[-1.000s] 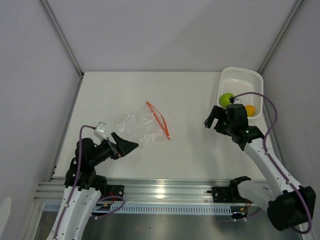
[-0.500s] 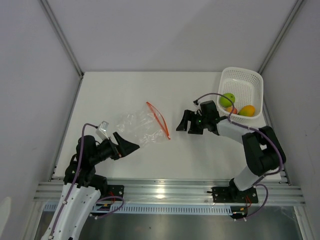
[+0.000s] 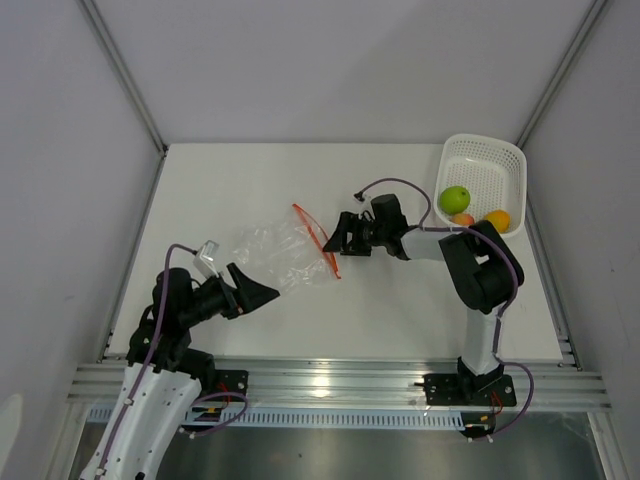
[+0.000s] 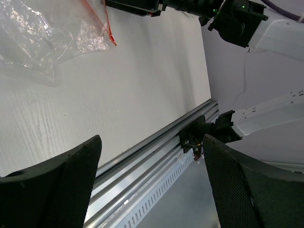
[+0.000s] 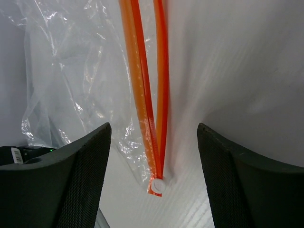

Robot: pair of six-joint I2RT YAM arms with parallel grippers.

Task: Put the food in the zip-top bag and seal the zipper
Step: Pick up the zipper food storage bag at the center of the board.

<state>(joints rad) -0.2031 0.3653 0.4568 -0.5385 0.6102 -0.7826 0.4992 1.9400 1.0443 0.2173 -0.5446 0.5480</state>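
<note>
The clear zip-top bag (image 3: 280, 255) lies flat on the table, left of centre, its red-orange zipper (image 3: 317, 240) along the right edge. In the right wrist view the zipper (image 5: 151, 95) shows two parted strips joined at a white slider (image 5: 158, 185). My right gripper (image 3: 338, 238) is open and empty, right beside the zipper, its jaws straddling the strip. My left gripper (image 3: 262, 290) is open and empty just below the bag. The lime-green ball (image 3: 454, 198), the yellow-orange piece (image 3: 497, 219) and the red-orange one (image 3: 462, 219) lie in the white basket (image 3: 490, 160).
The basket stands at the table's back right corner. Grey walls close in the table on three sides. A metal rail (image 4: 156, 147) runs along the near edge. The bag also shows in the left wrist view (image 4: 42, 33).
My right arm has swung left from the basket across the table to the bag's zipper. The left arm and the bag have not moved.
</note>
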